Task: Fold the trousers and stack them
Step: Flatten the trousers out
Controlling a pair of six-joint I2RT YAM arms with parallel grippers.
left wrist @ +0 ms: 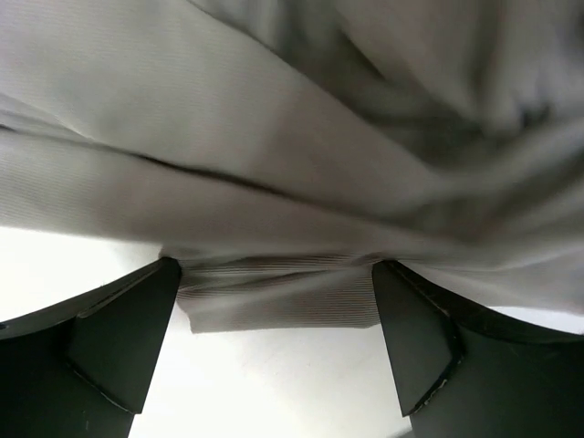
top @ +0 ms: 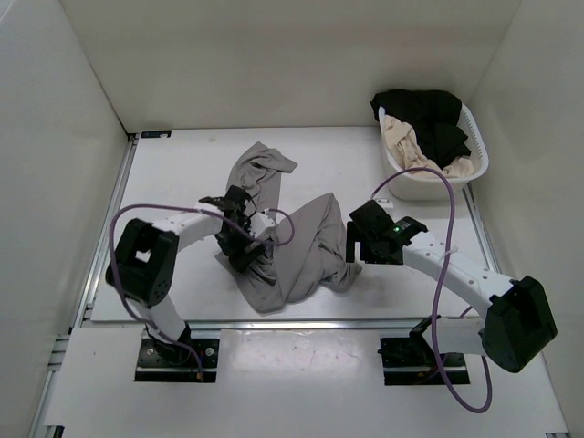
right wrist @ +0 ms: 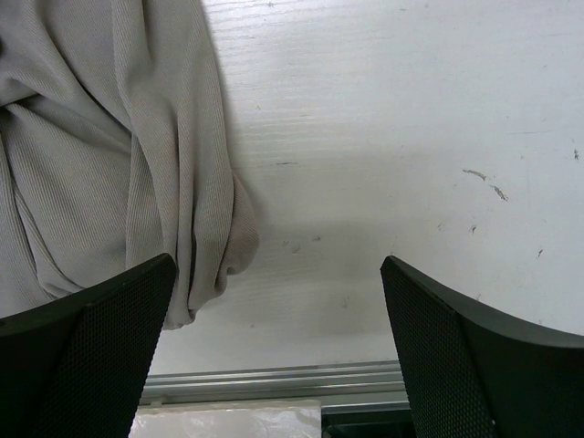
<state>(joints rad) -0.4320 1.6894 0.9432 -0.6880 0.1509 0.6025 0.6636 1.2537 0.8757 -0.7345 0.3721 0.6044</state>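
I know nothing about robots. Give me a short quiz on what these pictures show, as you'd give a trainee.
1. True or false: the trousers are already neatly folded.
2. Where is the black garment? A) in the white basket B) flat on the table C) under the arms
3. Fill in: the left gripper and right gripper both stand ____.
Key: 1 false (crumpled heap); 2 A; 3 open.
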